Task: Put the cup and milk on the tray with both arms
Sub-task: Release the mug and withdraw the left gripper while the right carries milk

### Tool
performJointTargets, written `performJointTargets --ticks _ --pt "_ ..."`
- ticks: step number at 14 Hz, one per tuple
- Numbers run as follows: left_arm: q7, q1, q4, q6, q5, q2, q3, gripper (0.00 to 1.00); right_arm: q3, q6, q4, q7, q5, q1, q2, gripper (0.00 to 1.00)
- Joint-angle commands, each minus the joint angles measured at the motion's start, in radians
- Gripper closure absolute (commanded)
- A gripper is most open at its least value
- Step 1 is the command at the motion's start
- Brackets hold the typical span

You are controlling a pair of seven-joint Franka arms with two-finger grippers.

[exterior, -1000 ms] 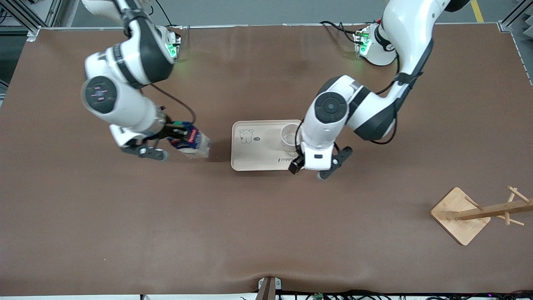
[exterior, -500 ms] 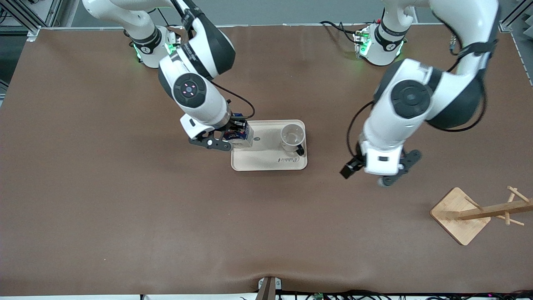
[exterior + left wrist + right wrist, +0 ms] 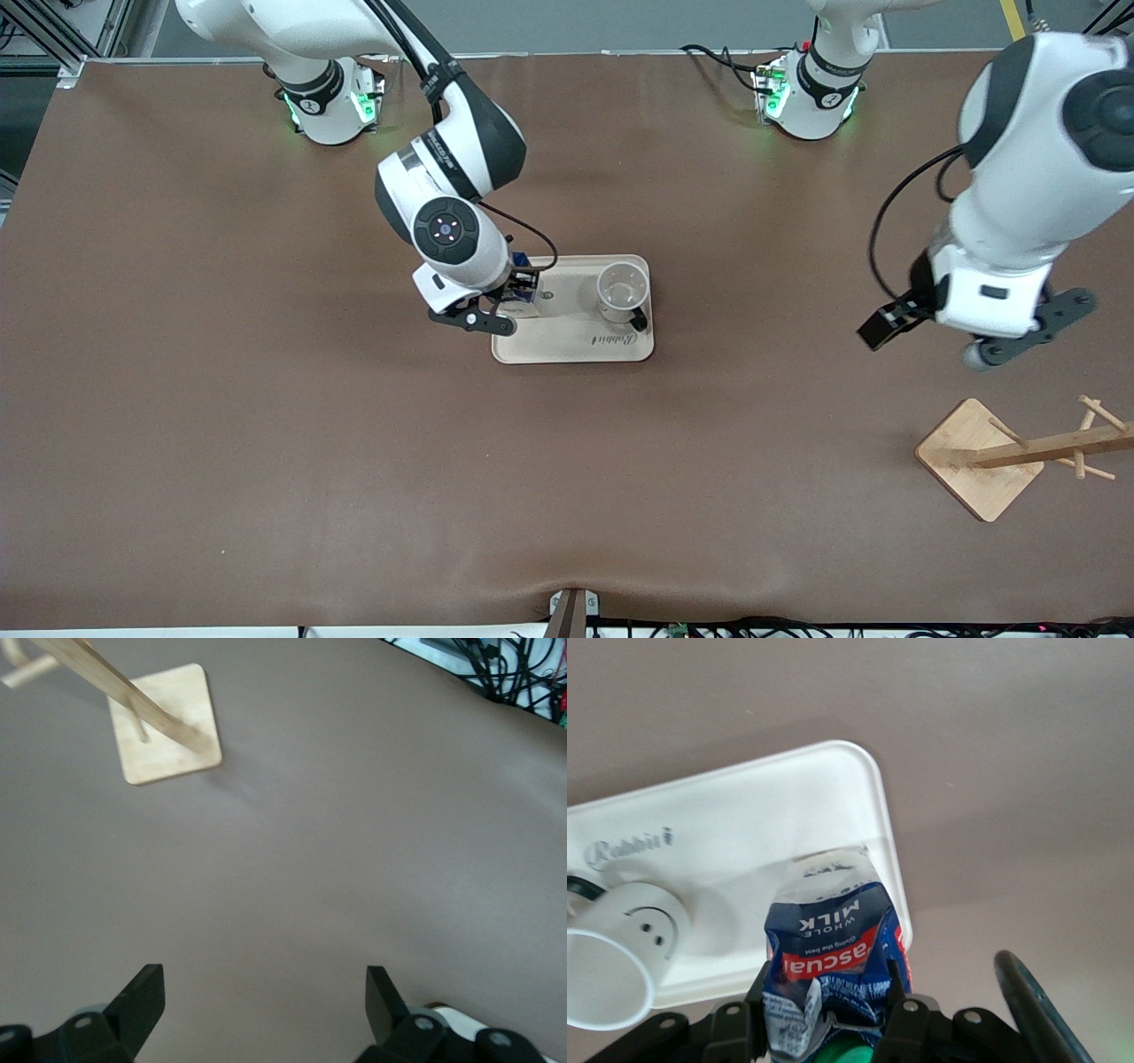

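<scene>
The cream tray (image 3: 567, 341) lies mid-table. The white cup (image 3: 623, 291) stands upright on its end toward the left arm, black handle toward the front camera. My right gripper (image 3: 512, 299) is shut on the dark blue milk carton (image 3: 523, 288) and holds it upright at the tray's other end. In the right wrist view the carton (image 3: 833, 935) sits between the fingers of my right gripper (image 3: 826, 988), its grey base down at the tray (image 3: 744, 815), beside the smiley cup (image 3: 620, 957). My left gripper (image 3: 1019, 341) is open and empty over bare table; it also shows in the left wrist view (image 3: 261, 979).
A wooden rack with a square base (image 3: 979, 459) and pegs stands toward the left arm's end, nearer the front camera than my left gripper; it shows in the left wrist view (image 3: 168, 722). Brown table surface surrounds the tray.
My right gripper carried the milk from the right arm's end to the tray's end. My left arm left the cup on the tray and swung away toward the rack.
</scene>
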State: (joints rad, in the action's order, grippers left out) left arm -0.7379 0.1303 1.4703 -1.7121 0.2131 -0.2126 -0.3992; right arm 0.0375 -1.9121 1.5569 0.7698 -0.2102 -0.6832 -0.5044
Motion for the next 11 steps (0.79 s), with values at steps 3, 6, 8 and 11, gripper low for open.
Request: performJointTargets --ticks 3,6,8,11 --pt "0.139 0.06 -0.08 0.109 0.003 0.038 -0.009 0.0 0.013 -0.061 -0.029 0.02 0.002 -0.022 -0.039 0.0" --pt "0.195 0.095 -0.085 0.114 -0.021 0.07 -0.013 0.0 0.013 -0.051 -0.023 0.011 0.014 -0.021 -0.037 0.0" --pt "0.201 0.101 -0.085 0.114 -0.04 0.099 -0.007 0.0 0.013 -0.051 -0.024 0.012 0.023 -0.021 -0.037 0.0" --pt "0.268 0.095 -0.065 0.135 -0.069 0.16 0.058 0.0 0.012 -0.051 -0.027 0.029 0.014 -0.021 -0.034 0.0"
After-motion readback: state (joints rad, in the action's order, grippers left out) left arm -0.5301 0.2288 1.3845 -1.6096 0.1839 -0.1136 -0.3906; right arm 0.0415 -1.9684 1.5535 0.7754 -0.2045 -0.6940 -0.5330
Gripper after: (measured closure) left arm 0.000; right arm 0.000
